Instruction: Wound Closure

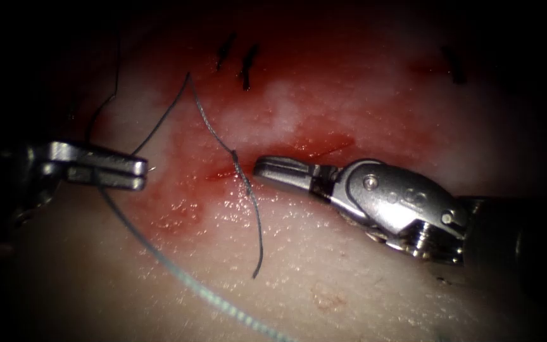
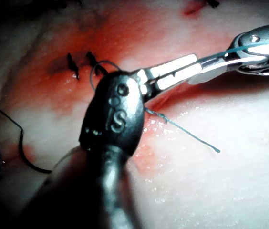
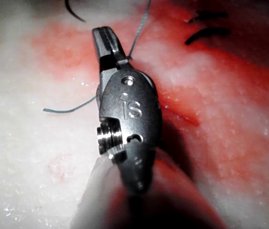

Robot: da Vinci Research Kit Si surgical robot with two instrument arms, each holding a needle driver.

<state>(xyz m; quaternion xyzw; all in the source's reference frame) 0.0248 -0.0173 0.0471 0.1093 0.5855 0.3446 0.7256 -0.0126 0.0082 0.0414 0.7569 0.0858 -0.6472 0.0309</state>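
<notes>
Left tool [image 1: 142,175] closed on thread [image 1: 159,126] left of the cut [image 1: 273,166] in tissue [image 1: 349,297]. Right tool [image 1: 261,168] closed, empty, tip beside the knot. Needle not located.

Pool of bright light at the middle of the endoscope view, falling away to deep black at every edge and corner, small wet glints where it strikes, hard close lighting in both wrist views
</notes>
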